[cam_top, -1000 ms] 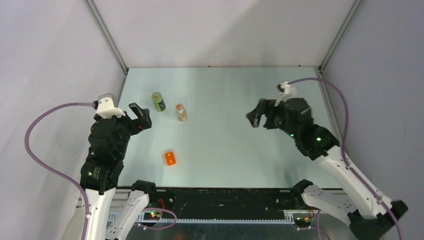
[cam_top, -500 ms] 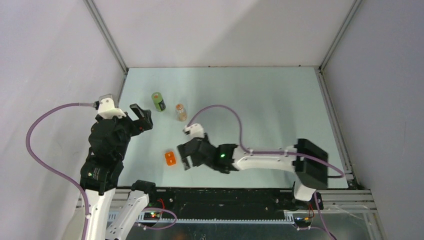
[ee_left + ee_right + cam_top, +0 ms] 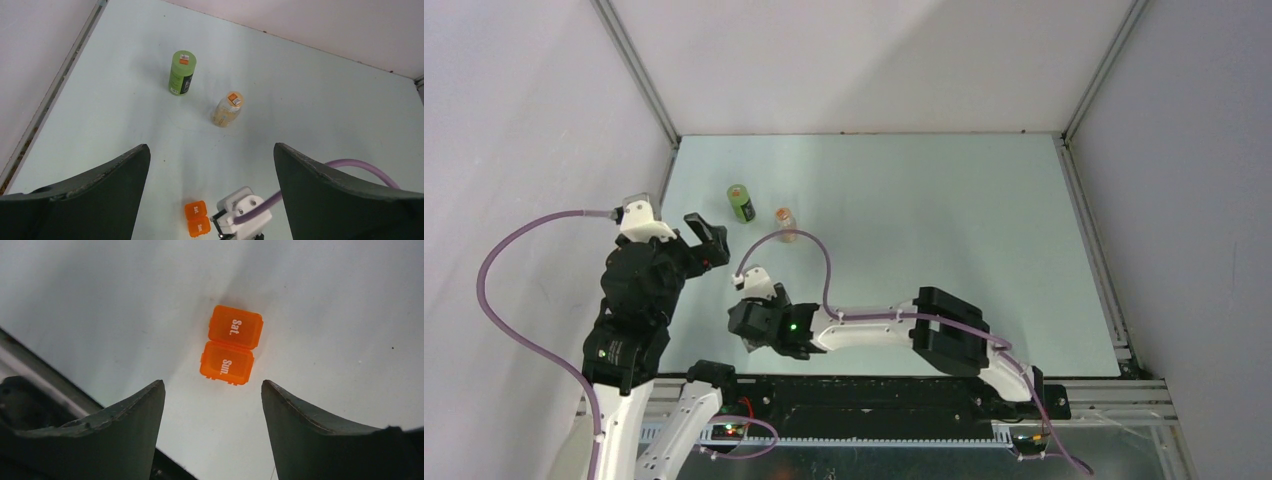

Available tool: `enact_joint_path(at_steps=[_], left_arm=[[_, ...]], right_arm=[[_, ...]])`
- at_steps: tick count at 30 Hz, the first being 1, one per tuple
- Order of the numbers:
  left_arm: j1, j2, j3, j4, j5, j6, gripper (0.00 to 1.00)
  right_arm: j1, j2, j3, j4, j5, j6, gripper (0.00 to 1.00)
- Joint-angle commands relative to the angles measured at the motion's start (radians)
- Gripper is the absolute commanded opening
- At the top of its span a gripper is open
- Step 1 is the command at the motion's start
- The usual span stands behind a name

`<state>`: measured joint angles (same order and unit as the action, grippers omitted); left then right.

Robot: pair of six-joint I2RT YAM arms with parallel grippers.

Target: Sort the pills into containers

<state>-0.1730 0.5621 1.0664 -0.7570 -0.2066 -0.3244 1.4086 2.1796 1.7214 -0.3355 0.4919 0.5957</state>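
A green bottle (image 3: 741, 203) (image 3: 182, 73) with a dark label and a clear orange-topped vial (image 3: 785, 224) (image 3: 228, 108) stand upright at the far left of the table. Near the front edge lies the orange box (image 3: 231, 345) (image 3: 197, 218), its two lids marked "Sat." and "Sun." and both shut. My right gripper (image 3: 746, 330) (image 3: 212, 385) hovers open just above it, nothing between its fingers; it hides the box in the top view. My left gripper (image 3: 707, 240) (image 3: 211, 147) hangs wide open and empty, left of the containers. No pills show.
The right arm lies stretched low across the front of the table, its purple cable (image 3: 824, 270) looping above it. The black front rail (image 3: 30, 390) runs just beside the right gripper. The left wall's edge (image 3: 55, 85) is close to the bottle.
The right arm has swung from the far right of the table to the near left, over the orange box, its jaws narrowing a little. The left arm has barely moved.
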Motion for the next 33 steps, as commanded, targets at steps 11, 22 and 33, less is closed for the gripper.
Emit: enact_joint_path(at_steps=[11,22,33], left_arm=[[0.008,0.004,0.024,-0.009,-0.012,0.002,0.99],[0.009,0.013,0.019,-0.008,-0.004,-0.001,0.99],[0.008,0.008,-0.091,0.022,0.101,-0.132,0.98]], right_arm=[[-0.026,0.133,0.111,-0.056,0.066,0.024,0.69],[-0.052,0.131,0.073,0.002,0.041,-0.021,0.44],[-0.121,-0.16,-0.321,0.175,0.021,-0.181,0.38]])
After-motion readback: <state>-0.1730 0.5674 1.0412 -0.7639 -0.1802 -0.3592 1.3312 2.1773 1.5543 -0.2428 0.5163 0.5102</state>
